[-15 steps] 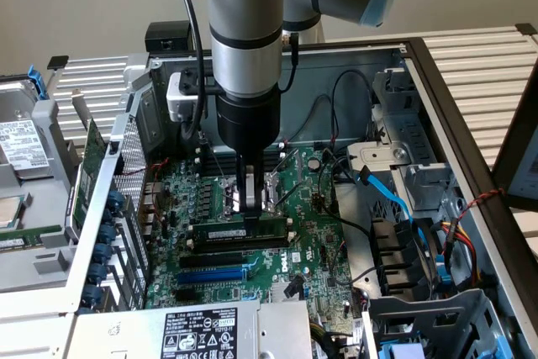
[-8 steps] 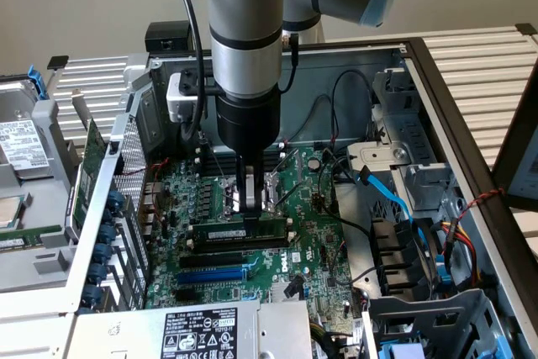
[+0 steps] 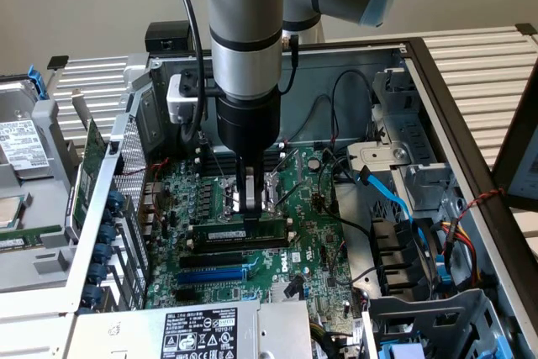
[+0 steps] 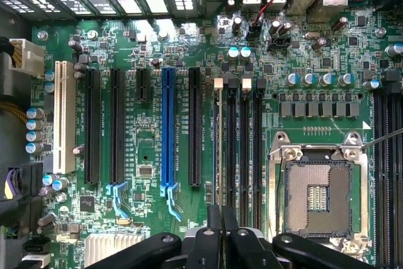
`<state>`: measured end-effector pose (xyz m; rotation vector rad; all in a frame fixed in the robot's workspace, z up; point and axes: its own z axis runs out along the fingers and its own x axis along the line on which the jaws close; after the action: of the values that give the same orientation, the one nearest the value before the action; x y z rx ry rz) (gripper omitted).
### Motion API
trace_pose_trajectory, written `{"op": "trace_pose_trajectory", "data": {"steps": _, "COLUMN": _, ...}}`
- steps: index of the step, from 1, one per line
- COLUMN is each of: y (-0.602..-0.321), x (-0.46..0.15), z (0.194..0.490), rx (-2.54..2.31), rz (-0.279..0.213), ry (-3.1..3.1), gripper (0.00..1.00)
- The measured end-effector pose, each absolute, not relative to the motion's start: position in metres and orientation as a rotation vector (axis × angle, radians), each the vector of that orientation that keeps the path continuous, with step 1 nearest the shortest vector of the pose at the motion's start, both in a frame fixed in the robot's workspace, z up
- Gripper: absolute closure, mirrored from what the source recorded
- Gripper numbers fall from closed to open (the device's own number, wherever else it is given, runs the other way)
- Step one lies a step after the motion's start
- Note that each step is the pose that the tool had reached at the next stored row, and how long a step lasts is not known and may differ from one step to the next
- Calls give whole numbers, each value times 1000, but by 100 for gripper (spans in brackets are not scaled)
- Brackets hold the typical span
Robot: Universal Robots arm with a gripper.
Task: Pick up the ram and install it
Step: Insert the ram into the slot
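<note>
Blue slot (image 4: 167, 124) between black slots (image 4: 194, 127); processor socket (image 4: 317, 198) nearby.

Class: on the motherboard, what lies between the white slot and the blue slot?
In the wrist view, two long black slots and one short black slot lie there.

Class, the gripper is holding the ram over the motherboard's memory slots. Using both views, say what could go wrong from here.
1. The gripper pinches the ram only near its middle. If the stick sits tilted over the memory slots, pressing may seat one end only and strain it.
2. The open CPU socket lies right beside those slots with its contacts exposed. A slip sideways could damage them.
</note>
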<state>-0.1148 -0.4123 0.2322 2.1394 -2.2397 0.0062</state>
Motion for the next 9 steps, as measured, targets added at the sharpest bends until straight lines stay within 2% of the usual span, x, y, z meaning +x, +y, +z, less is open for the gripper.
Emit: {"op": "trace_pose_trajectory", "data": {"steps": 9, "y": -412, "x": -115, "z": 230, "rx": 2141, "rz": 9, "ry": -2241, "gripper": 88}}
